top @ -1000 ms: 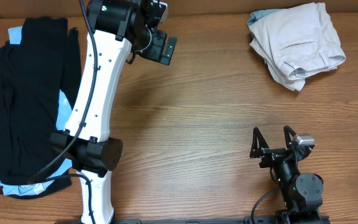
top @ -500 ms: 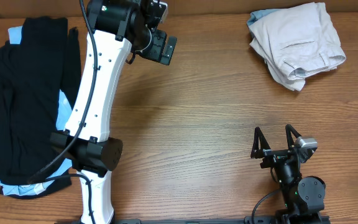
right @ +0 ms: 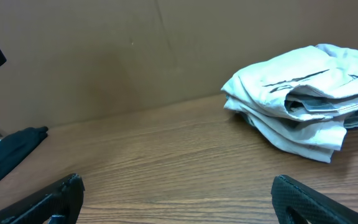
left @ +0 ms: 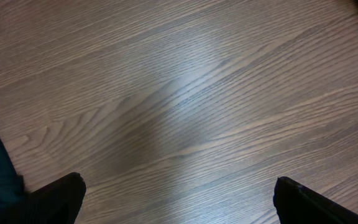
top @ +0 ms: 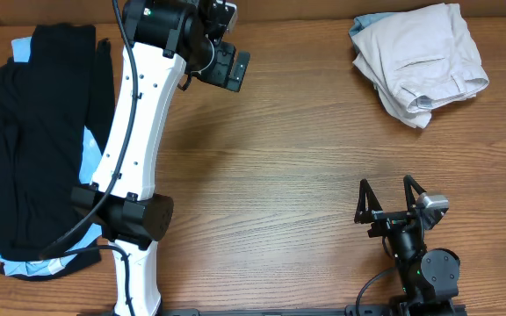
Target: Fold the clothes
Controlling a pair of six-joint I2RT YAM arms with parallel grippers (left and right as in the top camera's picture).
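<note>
Beige cotton made up the shorts (top: 422,60), which lay in a loose, bunchy heap at the far right corner of the counter (top: 306,167). A bit of light-blue cloth (top: 365,26) peeked out from under them. The black and light-blue clothes (top: 33,149) sat in a big pile along the left edge.

The left gripper (left: 178,190) hung over the far side of the counter, toward the left, with its two fingers spread wide and nothing between them. The right gripper (top: 385,200) sat near the front edge on the right, also wide apart and holding nothing (well away from the shorts).

The shorts looked soft, light and floppy, so they would likely sag if grabbed in the middle. The waistband seemed the thickest, firmest part, so a pinch at each end of it would probably be the best hold. The wood looked smooth, so the cloth might slip when pulled.
</note>
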